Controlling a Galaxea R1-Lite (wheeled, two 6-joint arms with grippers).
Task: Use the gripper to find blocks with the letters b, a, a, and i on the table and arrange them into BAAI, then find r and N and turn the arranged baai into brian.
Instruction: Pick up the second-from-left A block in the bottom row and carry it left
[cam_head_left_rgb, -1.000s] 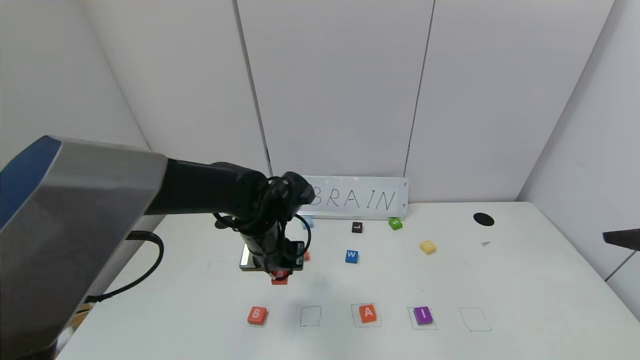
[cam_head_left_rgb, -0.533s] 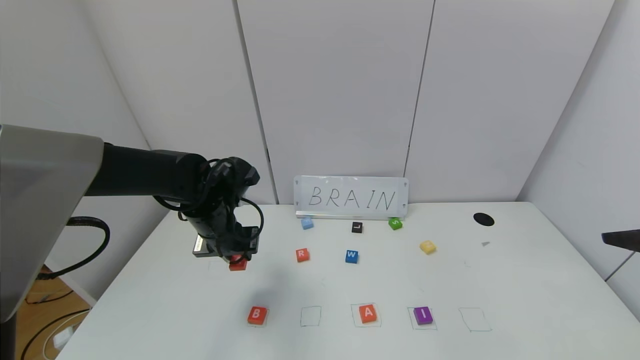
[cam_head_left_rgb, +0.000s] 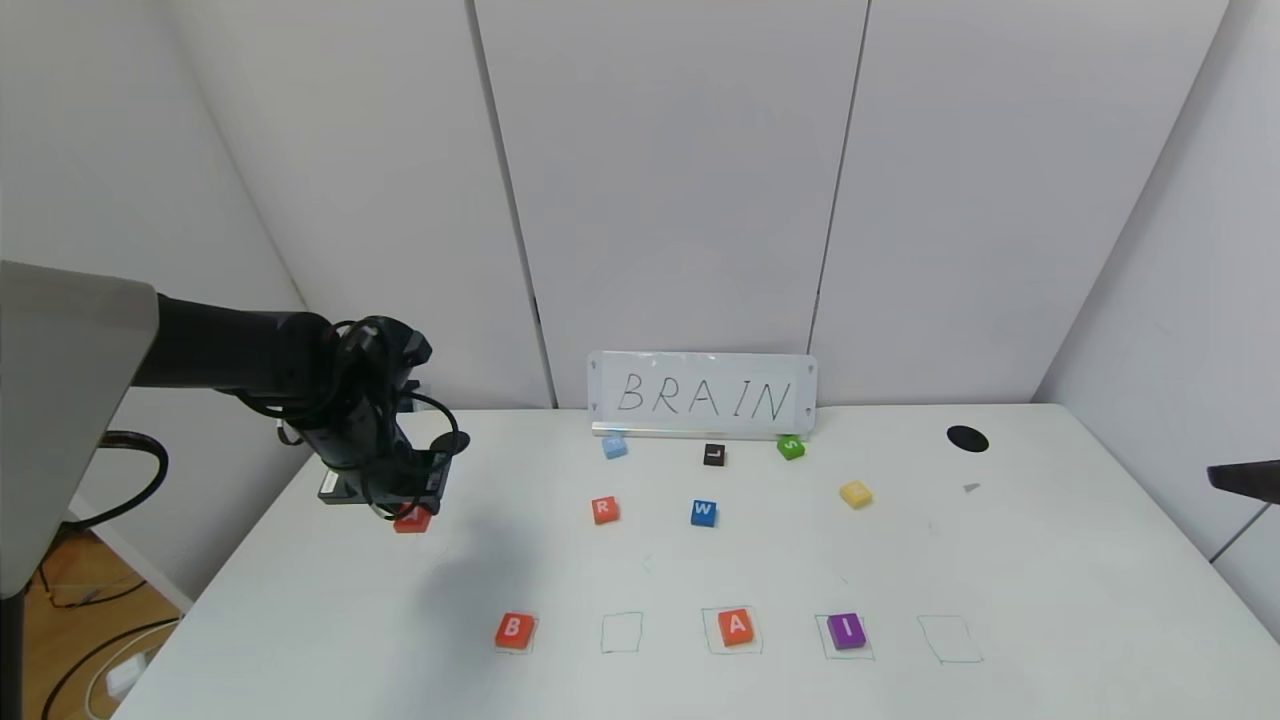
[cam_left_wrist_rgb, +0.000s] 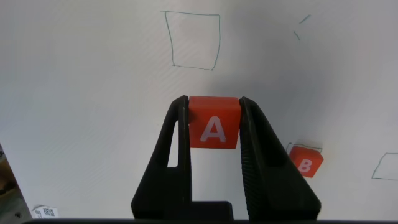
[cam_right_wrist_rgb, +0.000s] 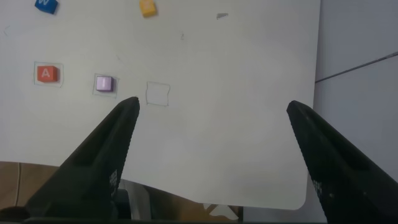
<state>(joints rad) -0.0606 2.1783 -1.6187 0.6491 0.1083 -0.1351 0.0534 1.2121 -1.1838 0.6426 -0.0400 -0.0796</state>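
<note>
My left gripper (cam_head_left_rgb: 408, 512) is shut on an orange-red A block (cam_left_wrist_rgb: 213, 122), held above the table's far left; the block also shows in the head view (cam_head_left_rgb: 412, 520). In the front row sit the orange-red B block (cam_head_left_rgb: 513, 631), an empty outline (cam_head_left_rgb: 621, 632), the second A block (cam_head_left_rgb: 736, 627) and the purple I block (cam_head_left_rgb: 847, 631). The orange-red R block (cam_head_left_rgb: 603, 510) lies mid-table and the yellow N block (cam_head_left_rgb: 855, 493) lies to the right. My right gripper (cam_right_wrist_rgb: 214, 112) is open and empty, high over the table's right front edge.
A BRAIN sign (cam_head_left_rgb: 702, 396) stands at the back. A light-blue block (cam_head_left_rgb: 615, 447), a black L block (cam_head_left_rgb: 714, 455), a green S block (cam_head_left_rgb: 790, 447) and a blue W block (cam_head_left_rgb: 703, 513) lie mid-table. A black hole (cam_head_left_rgb: 966, 438) is far right. An empty outline (cam_head_left_rgb: 950, 639) ends the row.
My left gripper has carried the A block leftward from mid-table to the far left side, uncovering the R block. The right arm has not moved.
</note>
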